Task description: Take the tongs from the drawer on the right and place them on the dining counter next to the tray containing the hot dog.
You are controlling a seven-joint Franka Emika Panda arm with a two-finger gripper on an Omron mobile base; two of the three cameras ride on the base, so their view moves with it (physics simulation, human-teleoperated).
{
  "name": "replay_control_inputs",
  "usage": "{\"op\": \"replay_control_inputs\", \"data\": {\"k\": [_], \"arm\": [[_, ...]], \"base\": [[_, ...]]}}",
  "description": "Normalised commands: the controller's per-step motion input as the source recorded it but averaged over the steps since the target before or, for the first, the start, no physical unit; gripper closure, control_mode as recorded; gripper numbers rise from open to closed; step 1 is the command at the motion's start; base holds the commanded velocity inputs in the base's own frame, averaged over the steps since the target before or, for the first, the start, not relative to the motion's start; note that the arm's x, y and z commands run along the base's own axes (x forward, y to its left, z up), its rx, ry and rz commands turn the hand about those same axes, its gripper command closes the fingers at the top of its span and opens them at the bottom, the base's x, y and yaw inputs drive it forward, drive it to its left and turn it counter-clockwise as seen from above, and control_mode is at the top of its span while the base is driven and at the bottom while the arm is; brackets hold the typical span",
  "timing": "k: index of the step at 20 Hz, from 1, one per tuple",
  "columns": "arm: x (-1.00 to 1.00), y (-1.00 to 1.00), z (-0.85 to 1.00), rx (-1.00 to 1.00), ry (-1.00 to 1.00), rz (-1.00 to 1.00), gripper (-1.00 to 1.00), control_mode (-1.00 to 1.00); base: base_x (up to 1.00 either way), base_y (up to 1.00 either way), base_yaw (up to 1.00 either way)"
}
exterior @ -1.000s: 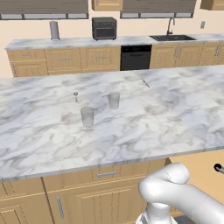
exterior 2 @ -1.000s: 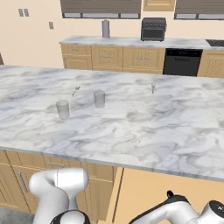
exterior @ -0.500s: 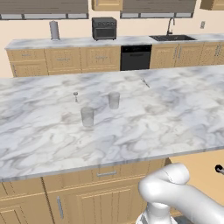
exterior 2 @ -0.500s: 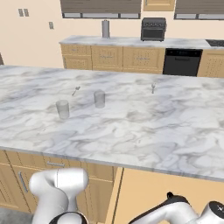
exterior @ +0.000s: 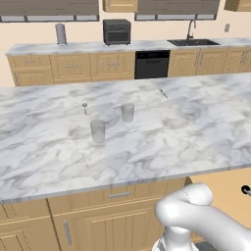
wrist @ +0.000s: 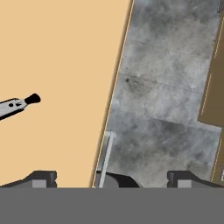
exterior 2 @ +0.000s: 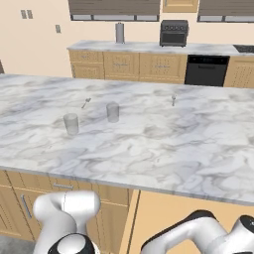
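Observation:
In the hand view my gripper [wrist: 113,179] is open, its dark fingertips [wrist: 41,177] spread wide with nothing between them. It hovers over the edge of the open drawer [wrist: 57,65], whose tan floor lies on the left. The tongs [wrist: 19,105] lie on that floor at the far left, a slender grey piece ending in a black tip, well apart from my fingers. In the left base view the drawer [exterior: 223,191] sticks out under the dining counter [exterior: 157,147], with the tongs' dark end [exterior: 245,190] at the right edge. The tray and the hot dog are out of view.
Two clear glasses [exterior: 98,131] [exterior: 127,112] and two small utensils [exterior: 163,92] [exterior: 85,107] stand on the marble top. Grey floor [wrist: 166,100] lies beside the drawer. The wall counter [exterior: 98,47] behind carries a toaster oven [exterior: 116,32] and a sink.

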Motion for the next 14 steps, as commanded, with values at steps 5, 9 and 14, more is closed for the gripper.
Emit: {"op": "replay_control_inputs", "data": {"k": [5, 9, 14], "arm": [[0.37, 0.05, 0.05, 0.0, 0.0, 0.09, -1.0, -1.0], [0.44, 0.01, 0.01, 0.0, 0.0, 0.06, -1.0, -1.0], [0.09, 0.0, 0.0, 0.0, 0.0, 0.01, -1.0, -1.0]], "base": [[0.0, 0.0, 0.0], [0.0, 0.0, 0.0], [0.0, 0.0, 0.0]]}}
